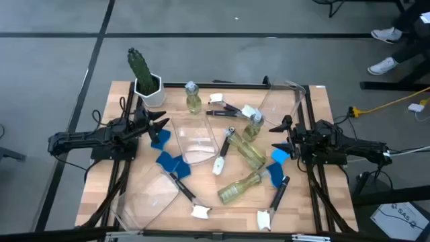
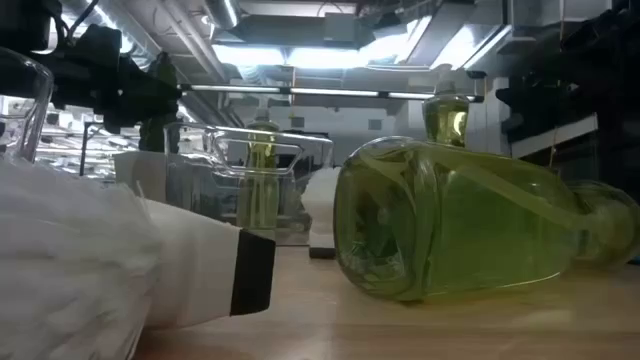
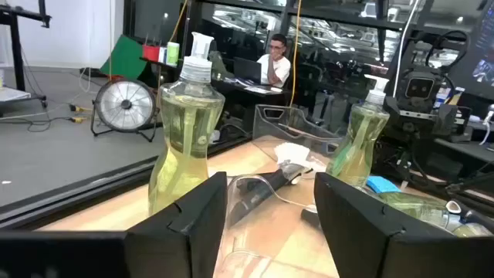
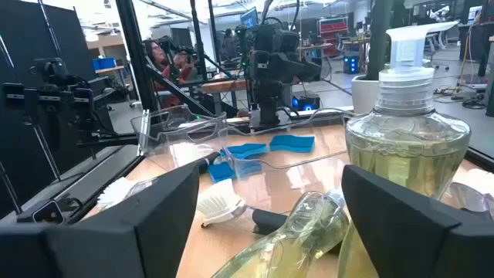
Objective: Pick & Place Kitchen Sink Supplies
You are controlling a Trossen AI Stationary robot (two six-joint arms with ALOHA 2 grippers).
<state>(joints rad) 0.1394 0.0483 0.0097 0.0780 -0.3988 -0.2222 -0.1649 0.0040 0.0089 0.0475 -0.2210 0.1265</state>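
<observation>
Working across the table from the left, the left gripper [image 1: 163, 125] is hovering at the left edge with its fingers spread apart and nothing between them, just beside two blue sponges [image 1: 160, 139] and facing an upright soap bottle [image 1: 193, 98] near the potted cactus [image 1: 142, 74]. The clear bins [image 1: 195, 140] are lying in the middle with brushes [image 1: 224, 149] and two tipped bottles [image 1: 240, 189] scattered around. To do this step well, each arm is likely needing to line up squarely on one item and close low on it, avoiding the bin walls. On the right, the right gripper [image 1: 282, 139] is also standing open and empty, close to another blue sponge [image 1: 280, 156] and a standing bottle [image 1: 254, 124]
</observation>
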